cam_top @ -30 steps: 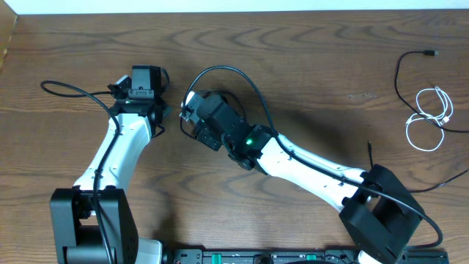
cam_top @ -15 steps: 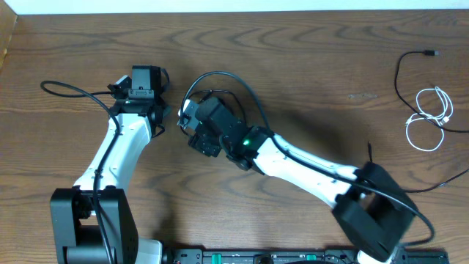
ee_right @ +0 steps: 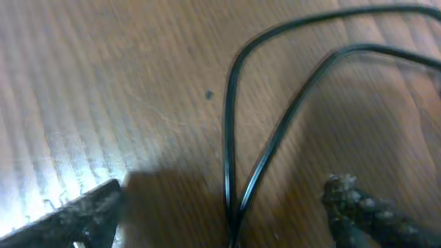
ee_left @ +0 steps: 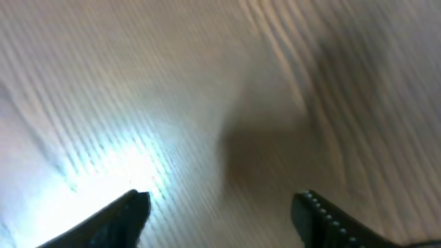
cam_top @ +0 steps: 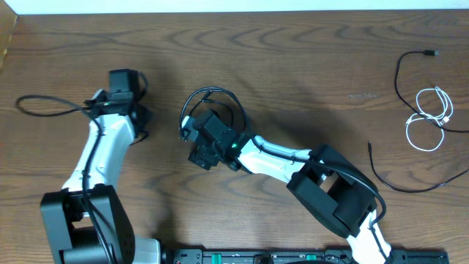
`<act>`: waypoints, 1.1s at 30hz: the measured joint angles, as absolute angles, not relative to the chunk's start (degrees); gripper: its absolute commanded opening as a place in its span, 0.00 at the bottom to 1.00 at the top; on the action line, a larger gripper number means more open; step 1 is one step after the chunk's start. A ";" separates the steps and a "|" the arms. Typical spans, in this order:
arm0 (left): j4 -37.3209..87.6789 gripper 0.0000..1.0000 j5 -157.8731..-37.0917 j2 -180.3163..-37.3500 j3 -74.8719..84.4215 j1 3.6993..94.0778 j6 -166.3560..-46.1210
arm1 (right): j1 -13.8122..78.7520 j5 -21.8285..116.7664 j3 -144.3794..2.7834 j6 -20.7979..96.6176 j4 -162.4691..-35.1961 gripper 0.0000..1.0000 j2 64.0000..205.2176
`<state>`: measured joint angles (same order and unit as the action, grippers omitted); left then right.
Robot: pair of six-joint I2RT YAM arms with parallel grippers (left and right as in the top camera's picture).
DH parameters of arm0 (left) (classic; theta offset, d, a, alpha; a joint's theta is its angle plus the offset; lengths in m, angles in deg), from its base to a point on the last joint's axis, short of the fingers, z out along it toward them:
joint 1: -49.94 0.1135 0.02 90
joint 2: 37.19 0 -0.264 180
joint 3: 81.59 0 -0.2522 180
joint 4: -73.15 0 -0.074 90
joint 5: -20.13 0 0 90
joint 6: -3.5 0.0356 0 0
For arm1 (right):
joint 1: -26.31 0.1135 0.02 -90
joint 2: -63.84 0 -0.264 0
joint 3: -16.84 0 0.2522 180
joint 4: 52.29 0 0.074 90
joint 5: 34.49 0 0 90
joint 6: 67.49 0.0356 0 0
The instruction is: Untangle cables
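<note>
Left fingers [ee_left: 117, 217]: spread apart with nothing between them, over bare tabletop [cam_top: 293, 59]; upper left of the overhead frame.
Right fingers [ee_right: 83, 210]: released and wide apart, near the centre of the overhead frame; two strands of a black loop [ee_right: 229, 138] run between them, neither pinched.
Black loop: arcs around the right wrist; cannot tell whether it is the arm's own lead.
White cable [cam_top: 427, 116]: coiled at the far right edge, well apart from both arms.
Upper black cable [cam_top: 396, 77]: plug at the upper right, bending down to meet the white coil.
Lower black cable [cam_top: 403, 189]: lies alone below them, at right.
</note>
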<state>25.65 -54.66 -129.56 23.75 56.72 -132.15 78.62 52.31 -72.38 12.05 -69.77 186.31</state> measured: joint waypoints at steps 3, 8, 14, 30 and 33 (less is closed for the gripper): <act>25.69 0.83 -54.71 -129.56 23.75 57.36 -133.61 | 78.64 51.76 -72.49 12.12 -69.45 0.01 186.81; 25.74 0.84 -54.73 -129.56 23.75 57.27 -134.55 | 78.58 51.61 -72.62 12.10 -69.82 0.01 186.90; 25.74 0.84 -54.73 -129.56 23.75 57.27 -134.73 | 77.97 51.72 -72.40 11.83 -72.37 0.01 185.11; 25.93 0.84 -54.73 -129.56 23.75 57.27 -134.73 | 77.11 52.27 -72.21 11.59 -72.83 0.89 165.70; 25.93 0.84 -54.73 -129.54 23.75 57.27 -134.73 | 77.11 52.27 -72.21 11.46 -73.42 0.95 165.90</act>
<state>25.93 -54.73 -129.54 23.75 57.27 -134.73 77.11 52.27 -72.21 11.46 -73.42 165.90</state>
